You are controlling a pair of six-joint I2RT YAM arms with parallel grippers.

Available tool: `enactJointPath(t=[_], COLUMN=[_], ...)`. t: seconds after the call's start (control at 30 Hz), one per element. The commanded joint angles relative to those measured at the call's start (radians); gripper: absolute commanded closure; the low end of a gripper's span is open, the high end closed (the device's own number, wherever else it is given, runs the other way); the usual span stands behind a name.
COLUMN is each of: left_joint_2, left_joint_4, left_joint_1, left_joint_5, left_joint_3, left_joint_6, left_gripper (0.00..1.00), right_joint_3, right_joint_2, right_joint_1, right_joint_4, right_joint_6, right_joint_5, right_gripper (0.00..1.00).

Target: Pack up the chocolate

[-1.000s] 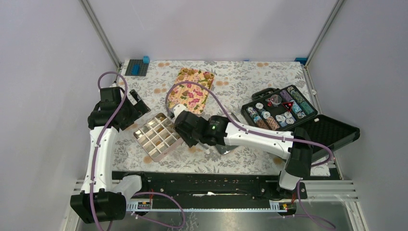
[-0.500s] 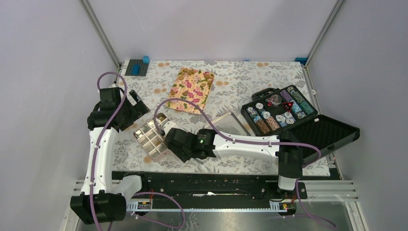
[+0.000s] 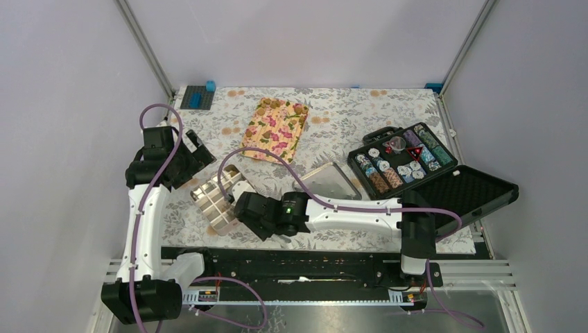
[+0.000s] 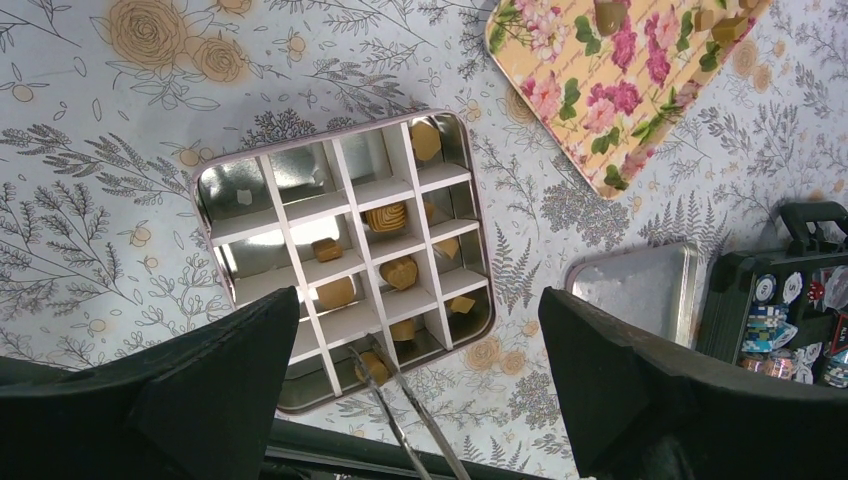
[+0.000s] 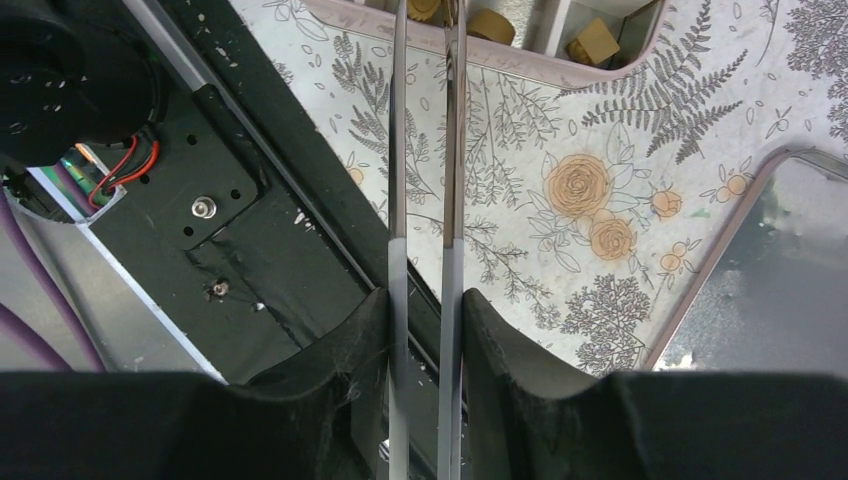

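A divided tin (image 3: 210, 202) (image 4: 320, 141) lies on the flowered cloth with chocolate (image 4: 400, 271) in several cells. My right gripper (image 3: 244, 209) (image 5: 425, 300) is shut on thin metal tweezers (image 5: 398, 150). Their tips pinch one golden-brown chocolate lump (image 4: 373, 369) over a cell at the tin's near edge. My left gripper (image 3: 197, 148) (image 4: 418, 300) hangs open above the tin, holding nothing. More chocolate (image 3: 297, 109) (image 4: 610, 15) lies at the far end of the pink-flowered tray (image 3: 274, 130) (image 4: 620, 95).
The tin's lid (image 3: 331, 182) (image 4: 640, 295) lies to the right of the tin. An open black case (image 3: 402, 158) of striped chips stands at the right, its foam lid (image 3: 475, 191) folded out. A blue block (image 3: 198, 97) sits at the far left corner.
My right arm has swung left and nearer with the tweezers, from beside the tin's right side to its near corner. The left arm has not moved.
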Motion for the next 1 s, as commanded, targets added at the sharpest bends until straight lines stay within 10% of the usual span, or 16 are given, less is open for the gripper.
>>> enactJointPath(t=[0.0,0.43,0.67,0.97], left_joint_2=[-0.032,-0.042,-0.042,-0.033], left_joint_4=[0.022,0.01,0.011,0.018], left_joint_1=[0.006,0.006,0.006,0.006], left_joint_5=[0.003,0.006,0.005,0.011], left_joint_3=[0.022,0.031,0.034,0.022], left_joint_6=[-0.003,-0.002,-0.003,-0.015], left_gripper=[0.01,0.01,0.01,0.01], right_joint_3=[0.039,0.078,0.047,-0.077], right_joint_2=[-0.023,0.0,-0.071,-0.194], right_joint_1=[0.026,0.027,0.029,-0.015], right_joint_4=[0.021,0.014,0.036,0.052], right_joint_6=[0.023,0.007,0.011,-0.004], right_joint_5=[-0.001,0.055,0.116,0.352], right_gripper=[0.79,0.64,0.85,0.86])
